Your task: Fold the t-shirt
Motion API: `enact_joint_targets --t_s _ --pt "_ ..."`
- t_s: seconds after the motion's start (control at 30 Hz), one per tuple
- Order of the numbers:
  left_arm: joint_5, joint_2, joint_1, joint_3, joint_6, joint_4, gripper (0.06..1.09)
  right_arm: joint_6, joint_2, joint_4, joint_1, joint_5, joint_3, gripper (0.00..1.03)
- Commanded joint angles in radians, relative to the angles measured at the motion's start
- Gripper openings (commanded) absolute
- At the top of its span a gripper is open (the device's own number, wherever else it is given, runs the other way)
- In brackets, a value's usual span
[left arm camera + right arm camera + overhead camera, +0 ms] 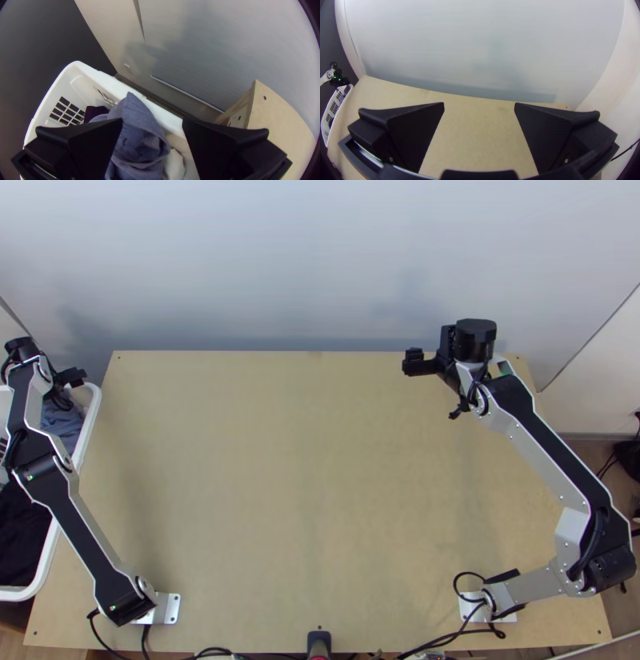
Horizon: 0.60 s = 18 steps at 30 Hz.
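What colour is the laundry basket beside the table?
The basket is white, seen best in the left wrist view.

Layout of table [304,500] and basket [94,408].
The table is flanked at left by the basket, with cloth [140,133] inside, and backed by a wall [280,260].

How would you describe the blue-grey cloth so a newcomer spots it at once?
By the left edge of the wooden table stands a white basket. In it, bunched below the left gripper, lies the blue-grey cloth, peaked near the rim. Its soft blue sets it apart from the dark purple cloth and the white cloth.
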Motion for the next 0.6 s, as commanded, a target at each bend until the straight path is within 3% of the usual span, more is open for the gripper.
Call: enact_joint_targets --t_s 0.0,0.07,0.33,0.57 --pt "-0.008 0.016 0.005 -0.002 -0.007 -0.034 0.59 -0.016 -0.002 -0.001 -0.014 0.011 -0.017 0.98" --pt "-0.006 0.010 0.008 -0.002 -0.007 -0.036 0.08 -0.017 -0.002 0.000 -0.021 0.013 -0.026 0.98" --pt "0.017 -0.017 0.045 -0.021 -0.045 -0.054 0.10 -0.019 -0.001 0.012 -0.035 0.016 -0.043 0.98" --pt "0.037 -0.182 0.037 -0.024 -0.074 -0.107 0.10 -0.017 0.006 0.022 -0.033 0.016 -0.046 0.98"
